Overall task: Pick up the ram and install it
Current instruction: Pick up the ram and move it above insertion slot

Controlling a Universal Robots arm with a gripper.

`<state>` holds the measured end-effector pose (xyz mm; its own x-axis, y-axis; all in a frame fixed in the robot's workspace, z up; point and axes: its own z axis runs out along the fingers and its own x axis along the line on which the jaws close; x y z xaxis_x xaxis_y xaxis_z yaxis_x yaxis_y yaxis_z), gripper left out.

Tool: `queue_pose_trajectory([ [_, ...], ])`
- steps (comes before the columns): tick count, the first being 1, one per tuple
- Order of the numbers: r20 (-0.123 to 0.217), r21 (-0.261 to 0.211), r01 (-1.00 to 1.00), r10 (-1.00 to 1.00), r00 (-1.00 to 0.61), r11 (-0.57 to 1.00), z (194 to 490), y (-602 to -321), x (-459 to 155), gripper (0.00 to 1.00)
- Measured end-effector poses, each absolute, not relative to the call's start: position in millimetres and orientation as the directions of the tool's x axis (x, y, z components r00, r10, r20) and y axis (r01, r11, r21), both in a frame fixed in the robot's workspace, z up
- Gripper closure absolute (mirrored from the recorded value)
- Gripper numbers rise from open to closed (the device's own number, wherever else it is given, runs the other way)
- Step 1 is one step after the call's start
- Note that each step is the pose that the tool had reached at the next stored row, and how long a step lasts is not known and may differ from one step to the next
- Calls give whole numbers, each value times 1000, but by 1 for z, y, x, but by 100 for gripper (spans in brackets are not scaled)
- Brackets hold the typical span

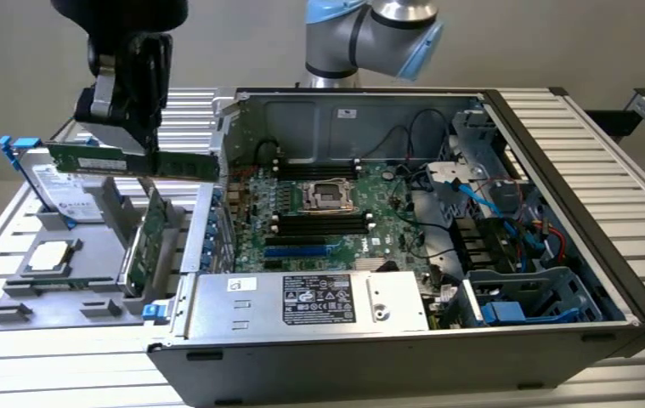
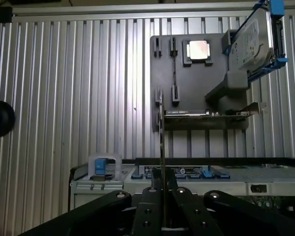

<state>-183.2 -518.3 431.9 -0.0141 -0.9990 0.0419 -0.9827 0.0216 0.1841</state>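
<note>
The ram [image 1: 135, 161], a thin green stick, hangs in the air above the grey parts holder [image 1: 27, 293], at the exterior view's left of the open computer case [image 1: 549, 153]. My gripper [image 1: 127, 140] is shut on its upper edge. In the wrist view the ram [image 2: 162, 142] is edge-on, a thin dark line rising from between the shut fingers of the gripper [image 2: 162, 191]. The black memory slots [image 1: 319, 223] lie on the motherboard inside the case, beside the processor socket [image 1: 330, 194].
The grey holder [image 2: 187, 78] carries a silver processor [image 2: 197, 49], a hard drive with blue rails [image 2: 253, 39] and a wider green expansion card [image 1: 152, 234]. The case's power supply [image 1: 311, 302], drive cage [image 1: 532, 297] and loose cables [image 1: 470, 195] crowd its inside.
</note>
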Motion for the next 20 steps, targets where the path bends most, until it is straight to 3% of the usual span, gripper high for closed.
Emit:
queue_pose_trajectory([
  [20,37,172,-985,-999,-14,20,416,-501,-112,86],
])
